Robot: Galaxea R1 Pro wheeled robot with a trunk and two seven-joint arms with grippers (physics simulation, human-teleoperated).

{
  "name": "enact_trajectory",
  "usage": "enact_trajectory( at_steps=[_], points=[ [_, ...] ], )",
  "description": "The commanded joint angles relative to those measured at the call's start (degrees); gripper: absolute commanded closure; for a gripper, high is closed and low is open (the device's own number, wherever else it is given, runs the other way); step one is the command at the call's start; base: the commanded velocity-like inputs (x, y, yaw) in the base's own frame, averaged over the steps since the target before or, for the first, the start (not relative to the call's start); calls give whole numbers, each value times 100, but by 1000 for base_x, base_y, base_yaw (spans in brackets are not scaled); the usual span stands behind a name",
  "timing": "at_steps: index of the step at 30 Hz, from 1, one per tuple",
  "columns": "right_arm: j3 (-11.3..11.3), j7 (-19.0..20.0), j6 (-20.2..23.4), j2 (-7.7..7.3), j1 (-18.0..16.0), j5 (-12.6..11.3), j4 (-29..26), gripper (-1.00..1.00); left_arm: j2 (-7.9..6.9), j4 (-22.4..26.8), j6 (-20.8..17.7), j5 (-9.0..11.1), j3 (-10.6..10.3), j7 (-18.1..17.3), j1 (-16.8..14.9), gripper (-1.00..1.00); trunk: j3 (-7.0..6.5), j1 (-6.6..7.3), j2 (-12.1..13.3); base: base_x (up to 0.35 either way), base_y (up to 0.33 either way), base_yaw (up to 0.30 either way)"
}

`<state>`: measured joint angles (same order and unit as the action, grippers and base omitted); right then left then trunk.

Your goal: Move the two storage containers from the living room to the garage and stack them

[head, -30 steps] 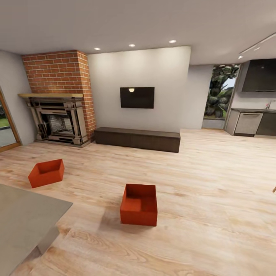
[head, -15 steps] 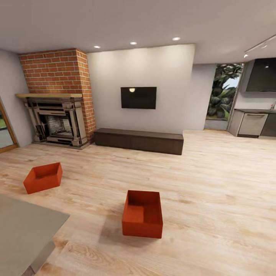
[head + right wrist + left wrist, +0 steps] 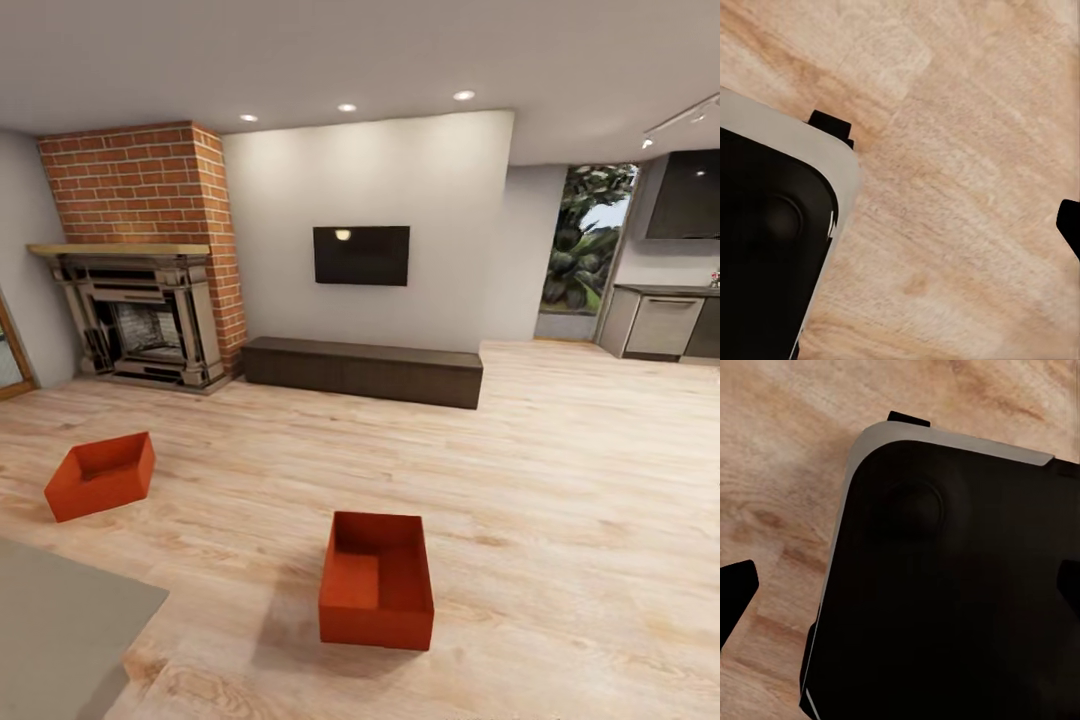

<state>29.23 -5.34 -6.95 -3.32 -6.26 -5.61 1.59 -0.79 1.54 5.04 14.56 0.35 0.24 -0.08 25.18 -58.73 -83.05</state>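
Orange-red storage containers sit well apart on the living room's wood plank floor (image 3: pixel 560 470): near container (image 3: pixel 377 580) centre, far container (image 3: pixel 100 475) left, toward the brick fireplace (image 3: pixel 140 260). End effector states: both open and empty.

The head view itself shifts: the camera rolls forward and swings slightly toward 3 o'clock, so the room's contents slide across the picture without moving on the wood floor (image 3: pixel 560 480). The near storage container (image 3: pixel 377 580) sits lower and larger, toward 6 o'clock. The far storage container (image 3: pixel 100 476) drifts toward 8 o'clock, nearer the edge. The grey surface (image 3: pixel 60 630) at 7 o'clock shows less of itself, and the fireplace (image 3: pixel 140 320) slips toward 9 o'clock.
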Motion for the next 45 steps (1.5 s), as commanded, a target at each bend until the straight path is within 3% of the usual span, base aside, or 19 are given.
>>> enact_trajectory(
  at_steps=[1, 11, 45],
  points=[
    [48, -2, -35, 4, -6, -63, 17, -100, 0, 1, 12, 21, 0, 2, -1, -100, 6, 0, -3, 17, 1, -184],
    [48, -2, -34, 7, -6, -80, 17, -100, 0, -3, 6, 21, -3, 2, -1, -100, 6, 0, -3, 24, 0, -149],
    [48, -2, -34, 7, -6, -38, 17, -100, 0, -3, 6, 21, 0, 2, -1, -100, 6, 0, -3, 315, 0, -1]
  ],
)
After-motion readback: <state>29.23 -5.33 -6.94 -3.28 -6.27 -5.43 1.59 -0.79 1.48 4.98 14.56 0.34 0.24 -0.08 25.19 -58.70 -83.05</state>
